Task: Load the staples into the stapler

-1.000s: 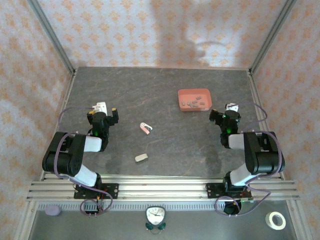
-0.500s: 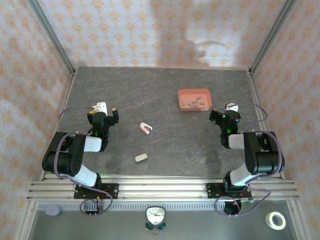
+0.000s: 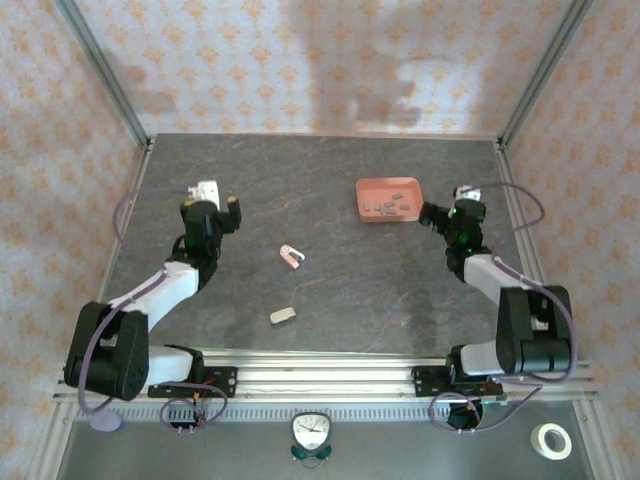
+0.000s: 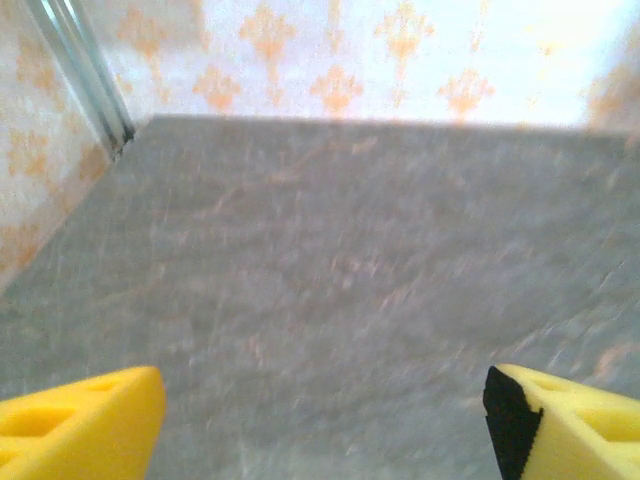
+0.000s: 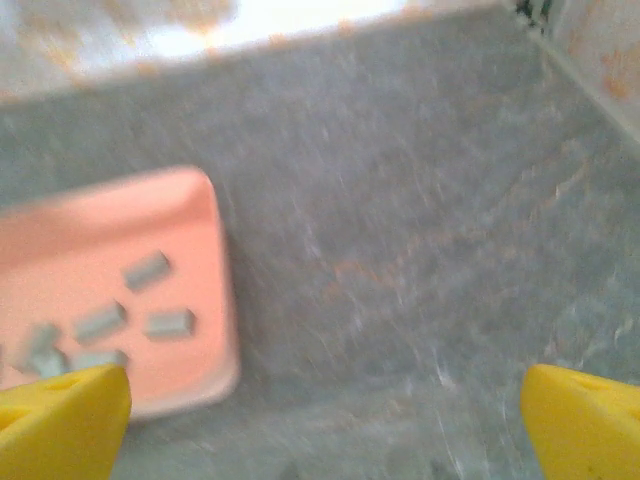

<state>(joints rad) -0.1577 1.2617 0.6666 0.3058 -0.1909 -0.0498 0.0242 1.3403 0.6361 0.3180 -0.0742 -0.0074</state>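
Note:
The staples (image 3: 391,208) are several tiny dark grey strips lying in a salmon-pink shallow tray (image 3: 372,187) at the back right of the table. They also appear in the right wrist view as blurred staples (image 5: 168,323) in the tray (image 5: 120,215). A small pink-and-white stapler (image 3: 292,256) lies near the table's middle. My right gripper (image 3: 447,207) (image 5: 325,430) hangs open just right of the tray, holding nothing. My left gripper (image 3: 213,205) (image 4: 320,430) is open over bare table at the left, well away from the stapler.
A small beige block (image 3: 283,315) lies in front of the stapler. Metal frame posts (image 3: 100,70) and patterned walls close in the table. Off the front edge sit a timer (image 3: 311,432), a tape roll (image 3: 550,440) and a purple disc (image 3: 105,420).
Both arms have risen from their folded pose. The right gripper moved up beside the tray; the left gripper moved farther up. Both wrist views are motion-blurred.

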